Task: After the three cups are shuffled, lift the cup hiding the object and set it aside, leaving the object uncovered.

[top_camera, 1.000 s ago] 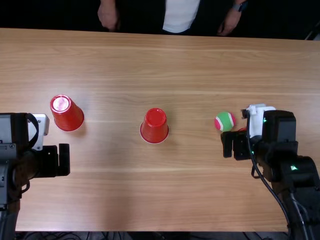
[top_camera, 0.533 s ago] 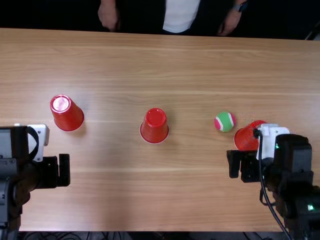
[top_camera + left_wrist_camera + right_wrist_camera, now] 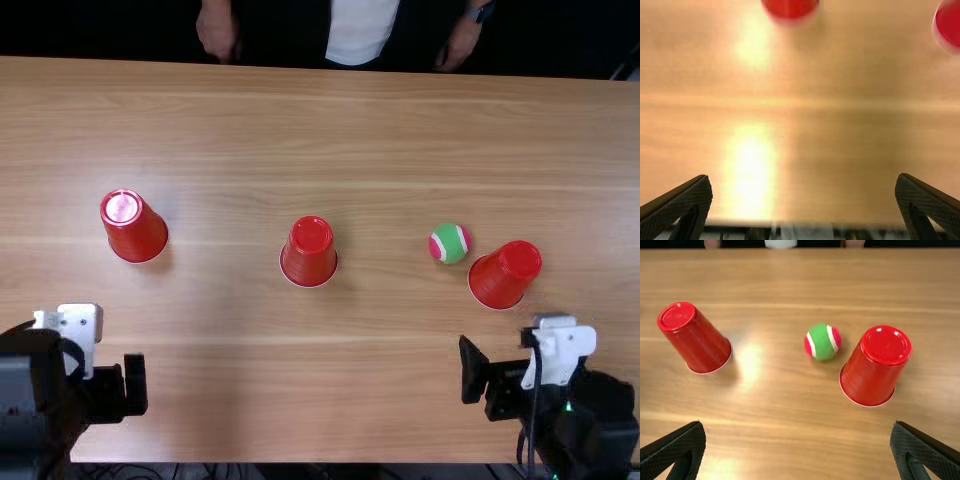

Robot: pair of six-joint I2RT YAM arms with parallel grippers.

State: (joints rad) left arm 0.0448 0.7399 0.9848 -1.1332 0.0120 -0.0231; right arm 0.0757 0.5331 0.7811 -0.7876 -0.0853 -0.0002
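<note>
Now both arms hover high over the table's [image 3: 320, 130] near edge, L gripper [image 3: 133, 385] and R gripper [image 3: 470, 370] w/ jaws wide apart. Ball [image 3: 450, 243] lies uncovered, just beside inverted right cup [image 3: 503, 274]. Middle cup [image 3: 309, 252] and left cup [image 3: 131, 227] stand well apart, open wood btwn.

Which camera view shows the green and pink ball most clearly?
The right wrist view: the ball sits near and whole, uncovered beside a red cup. The top view shows it smaller.

Right cup [image 3: 505, 274] just beside ball [image 3: 450, 243] — wide gap to middle cup [image 3: 309, 252].
</note>
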